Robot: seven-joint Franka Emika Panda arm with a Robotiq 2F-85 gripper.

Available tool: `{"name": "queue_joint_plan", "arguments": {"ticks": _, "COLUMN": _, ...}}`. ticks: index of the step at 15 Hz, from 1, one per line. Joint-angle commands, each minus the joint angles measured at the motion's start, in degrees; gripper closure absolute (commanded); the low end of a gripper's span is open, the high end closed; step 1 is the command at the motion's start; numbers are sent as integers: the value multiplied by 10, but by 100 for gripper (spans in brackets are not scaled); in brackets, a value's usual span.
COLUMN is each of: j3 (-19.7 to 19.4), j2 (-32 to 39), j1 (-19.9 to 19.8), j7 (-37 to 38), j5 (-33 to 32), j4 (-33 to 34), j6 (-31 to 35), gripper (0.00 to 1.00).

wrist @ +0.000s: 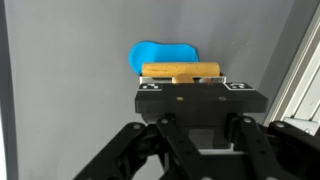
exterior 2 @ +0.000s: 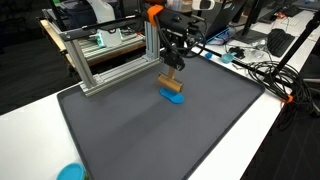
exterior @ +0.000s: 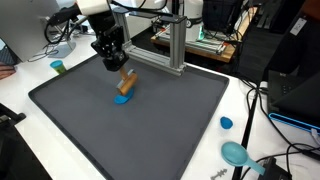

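Right inside the end effector [wrist: 193, 86], wooden roller [wrist: 180, 71], over blue piece [wrist: 160, 53].

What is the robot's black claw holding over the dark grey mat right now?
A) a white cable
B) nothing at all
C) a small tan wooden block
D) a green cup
C: in the wrist view the small tan wooden block sits clamped in the black claw, with a flat blue piece behind it.

Blue piece [exterior: 121, 99] on grey mat [exterior: 170, 125]
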Motion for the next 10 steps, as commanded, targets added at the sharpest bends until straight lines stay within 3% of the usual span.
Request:
{"name": "queue_joint_plan", "arguments": {"ticks": 1, "j3": 3, "j2": 11, "j1": -6, "j7": -34, "j5": 2, "j4": -4, "j6": 37, "gripper": 78}}
{"name": "queue_joint_plan", "arguments": {"ticks": 4, "j3": 4, "j2": 18, "j1": -8, "j7": -50, "j5": 0, "j4": -7, "j6": 64, "gripper": 78}}
{"name": "queue_joint_plan", "arguments": {"ticks": 7, "j3": 1, "j2": 13, "j1": -9, "j7": -73, "j5": -10, "j4": -3, "j6": 27, "gripper": 78}}
{"name": "queue_joint_plan", "arguments": {"ticks": 10, "j3": -1, "j2": 22, "j1": -7, "j7": -81, "j5": -11, "j4": -4, "j6": 33, "gripper": 78}}
